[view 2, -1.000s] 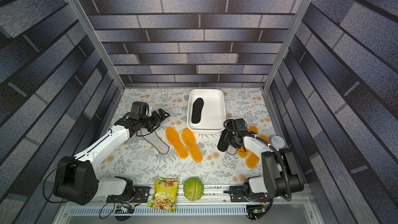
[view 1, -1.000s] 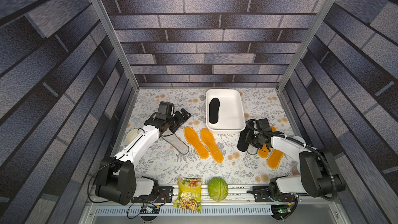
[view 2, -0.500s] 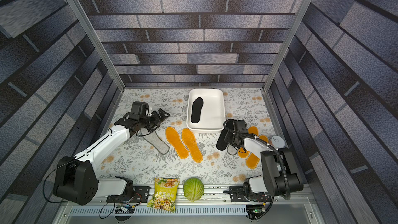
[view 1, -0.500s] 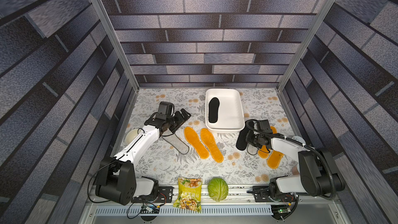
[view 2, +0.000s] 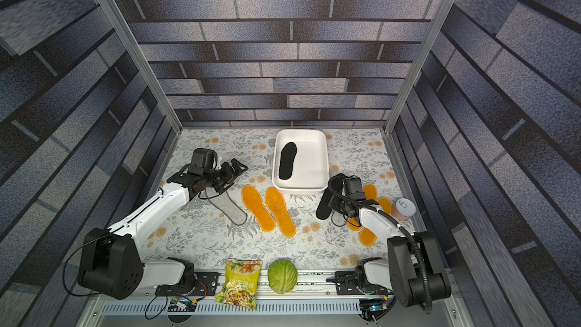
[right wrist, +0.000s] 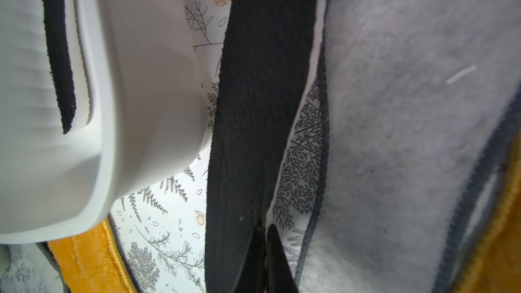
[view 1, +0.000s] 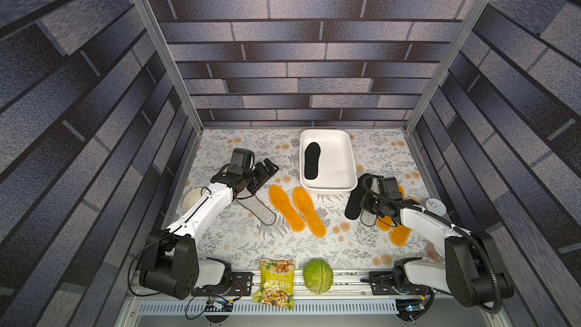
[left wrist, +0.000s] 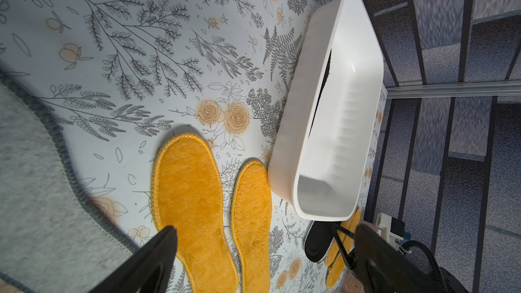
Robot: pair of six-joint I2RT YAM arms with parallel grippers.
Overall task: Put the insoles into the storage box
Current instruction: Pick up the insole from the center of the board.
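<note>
The storage box [view 1: 339,152] sits at the far end of the flowered cloth [view 1: 239,246], its long sides running away from the arms. One black insole [view 1: 312,161] lies flat along the box's left half. The right half of the box floor is bare, with room for another insole abreast.

The second black insole [right wrist: 253,108] is just outside the box's near right corner, with only a sliver of cloth between it and the box wall. The right gripper [right wrist: 265,245] has its jaws pinched tight on this insole's edge, which is tipped up so the pale underside shows. Hard against it on the side away from the box lies a grey insole [right wrist: 408,108] with dark edging. Beyond that, a pair of orange insoles [view 1: 399,234] lies near the enclosure wall [view 1: 440,165].

A second orange pair [view 1: 285,208] lies side by side, toes just short of the box's near wall. The other grey insole [view 1: 258,211] lies further left of the box, partly under the left arm. The left gripper [left wrist: 266,232] hangs over open cloth left of the box, jaws spread wide and holding nothing.

Since a second ago the right jaws have drawn together onto the black insole, which lies about where it did. The left arm has not moved, and everything else is where it was.
</note>
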